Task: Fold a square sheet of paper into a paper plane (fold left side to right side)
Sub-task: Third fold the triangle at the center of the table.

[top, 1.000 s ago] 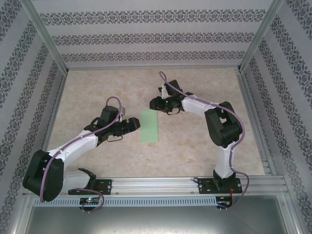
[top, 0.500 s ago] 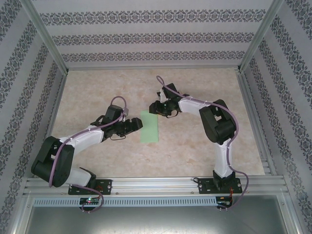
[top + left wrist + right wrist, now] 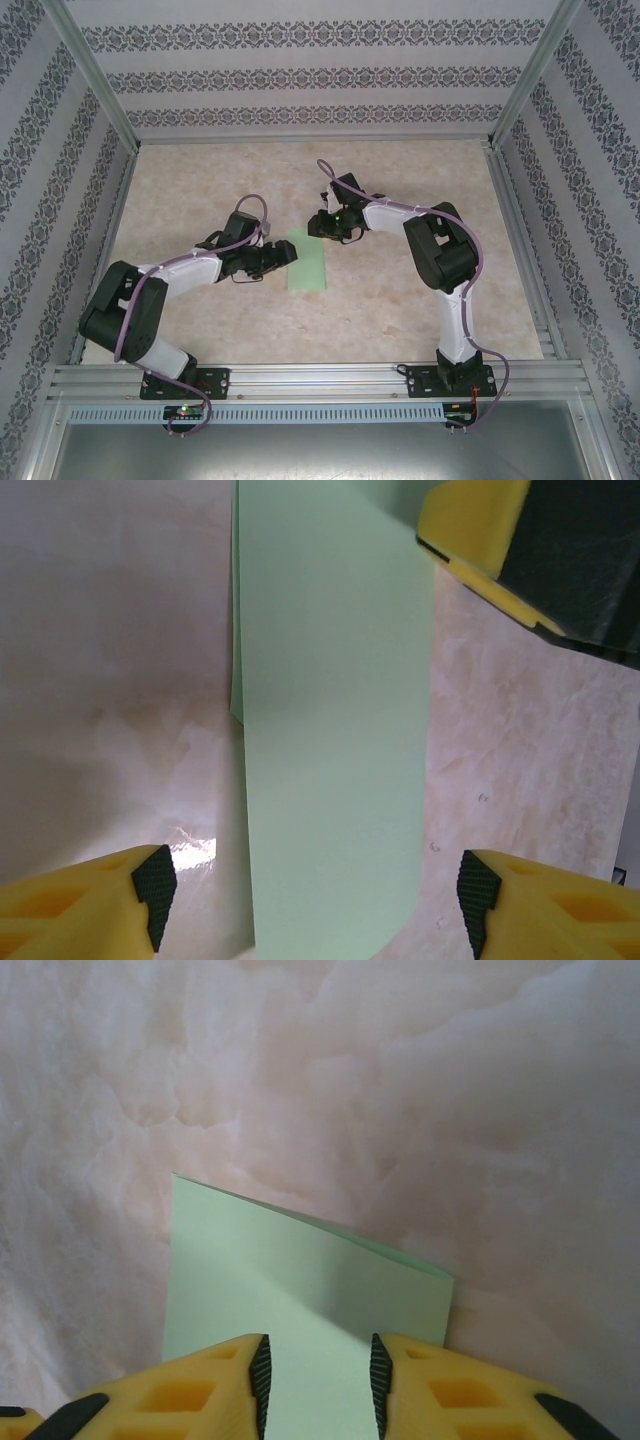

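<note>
The square sheet of paper (image 3: 308, 266) is pale green and lies flat mid-table, folded double into a narrow upright rectangle. My left gripper (image 3: 289, 253) hovers at its left edge near the far end. In the left wrist view the paper (image 3: 335, 730) runs up between that gripper's (image 3: 315, 898) widely spread fingertips (image 3: 152, 888), and nothing is held. My right gripper (image 3: 318, 228) is at the strip's far end. In the right wrist view its jaws (image 3: 315, 1382) stand a narrow gap apart above the paper (image 3: 300, 1280), whose layered far edge shows.
The pinkish marble-look tabletop (image 3: 200, 190) surrounds the paper. Patterned walls and metal frame posts (image 3: 95, 75) enclose it. A metal rail (image 3: 320, 378) with both arm bases runs along the near edge. The right gripper's yellow finger (image 3: 480, 525) shows at the top right of the left wrist view.
The left arm has drawn its elbow in while its gripper edged right onto the paper's left edge. The right gripper has come down toward the paper and its jaws have narrowed.
</note>
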Motion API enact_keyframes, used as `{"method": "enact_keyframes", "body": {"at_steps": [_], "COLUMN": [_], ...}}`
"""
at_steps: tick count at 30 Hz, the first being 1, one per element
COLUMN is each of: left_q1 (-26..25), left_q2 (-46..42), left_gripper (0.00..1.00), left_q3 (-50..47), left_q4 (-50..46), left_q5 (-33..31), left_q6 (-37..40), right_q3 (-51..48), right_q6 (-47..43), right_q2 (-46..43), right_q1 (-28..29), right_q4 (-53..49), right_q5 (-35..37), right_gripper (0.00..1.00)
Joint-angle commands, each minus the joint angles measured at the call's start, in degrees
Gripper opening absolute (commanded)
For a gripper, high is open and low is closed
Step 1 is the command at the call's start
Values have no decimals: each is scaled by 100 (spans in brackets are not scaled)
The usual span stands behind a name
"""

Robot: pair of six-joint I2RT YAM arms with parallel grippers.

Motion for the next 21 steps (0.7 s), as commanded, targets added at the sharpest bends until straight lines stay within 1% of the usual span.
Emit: {"method": "enact_keyframes", "body": {"at_steps": [1, 3, 5, 7, 10, 21], "left_q1": [71, 71, 61, 53, 55, 30], "left_q2": [173, 287, 413, 446, 515, 780], "left_gripper": [74, 72, 70, 70, 70, 70], "left_q3": [169, 178, 312, 314, 273, 358], "left_q4": [328, 481, 333, 275, 419, 338], "left_q5": [333, 462, 489, 417, 492, 556], "left_q6": [-104, -174, -93, -85, -148, -56], "right_q3": [65, 65, 67, 97, 101, 109], "right_q6": [-165, -137, -136, -158, -183, -154], "right_q2": [168, 185, 190, 195, 184, 217], "right_q1": [54, 67, 71, 75, 80, 89], "right_q4": [-361, -339, -356, -380, -423, -401], "right_q5": [207, 185, 183, 212, 221, 179], "right_gripper": [34, 33, 33, 33, 32, 31]}}
